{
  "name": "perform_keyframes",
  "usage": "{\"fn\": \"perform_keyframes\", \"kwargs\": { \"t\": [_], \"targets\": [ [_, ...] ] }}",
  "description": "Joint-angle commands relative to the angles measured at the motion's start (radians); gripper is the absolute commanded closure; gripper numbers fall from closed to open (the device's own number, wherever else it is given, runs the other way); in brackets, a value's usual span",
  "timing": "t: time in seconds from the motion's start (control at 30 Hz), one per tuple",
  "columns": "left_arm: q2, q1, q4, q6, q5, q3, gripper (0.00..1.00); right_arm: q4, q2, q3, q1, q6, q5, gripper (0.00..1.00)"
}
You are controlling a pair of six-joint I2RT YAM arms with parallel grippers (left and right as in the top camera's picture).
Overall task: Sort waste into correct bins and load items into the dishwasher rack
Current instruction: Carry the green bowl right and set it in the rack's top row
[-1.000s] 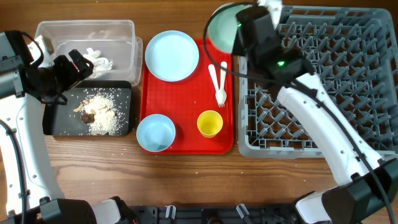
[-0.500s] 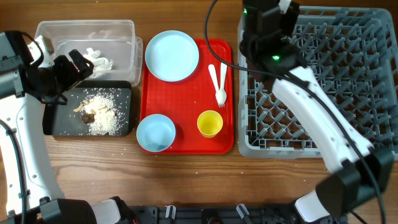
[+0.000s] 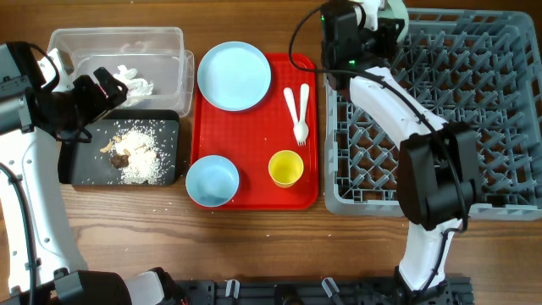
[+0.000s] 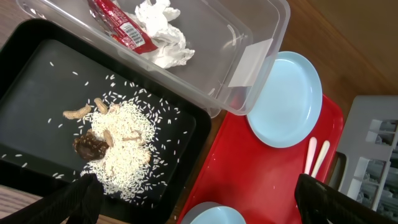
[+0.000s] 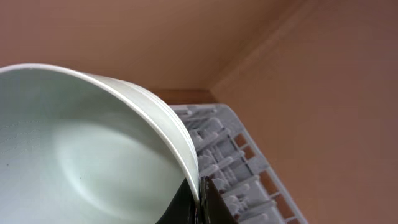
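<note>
**Near.** The right arm [image 3: 394, 89] rises from its base at the front of the table [image 3: 254, 241] and reaches a long way over the left part of the grey rack [image 3: 483, 119]. At the front of the red tray [image 3: 196, 135], a pale blue bowl [image 3: 212, 180] and the yellow cup [image 3: 286, 168] stand upright, apart from each other. To their left lies the black tray [image 3: 80, 169], which holds rice crumbs [image 4: 130, 149] and a brown scrap [image 4: 90, 146].

**Middle.** The left arm [image 3: 34, 195] comes up the table's left side with its wrist bent to the right. The left gripper [image 3: 106, 91] hovers over the join between the black tray and the clear tub [image 3: 174, 34]. Its fingers [image 4: 84, 196] are spread wide and hold nothing. The fork and spoon [image 3: 298, 110] lie side by side on the red tray, with the blue plate [image 3: 234, 76] to their left. The tub holds the red-and-white wrapper [image 4: 118, 25] and the white paper [image 4: 163, 37].

**Far.** The right gripper [image 5: 200, 200] is at the rack's far-left corner, clamped on the rim of the second bowl [image 5: 81, 155]. That bowl is steeply tilted above the rack's edge. Whether it touches the rack cannot be told.
</note>
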Motion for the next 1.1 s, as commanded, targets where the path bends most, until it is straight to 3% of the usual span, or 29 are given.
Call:
{"fn": "perform_keyframes", "kwargs": {
  "t": [0.0,0.73,1.07],
  "targets": [
    [0.005,0.003,0.001,0.023,0.011,0.014,0.0,-0.005,0.03,0.003,-0.003,-0.04,0.039,0.96],
    [0.005,0.003,0.001,0.023,0.011,0.014,0.0,-0.071,0.062,-0.008,0.002,-0.042,-0.04,0.96],
    [0.005,0.003,0.001,0.023,0.011,0.014,0.0,-0.092,0.062,-0.008,0.029,-0.097,-0.058,0.91]
  ]
}}
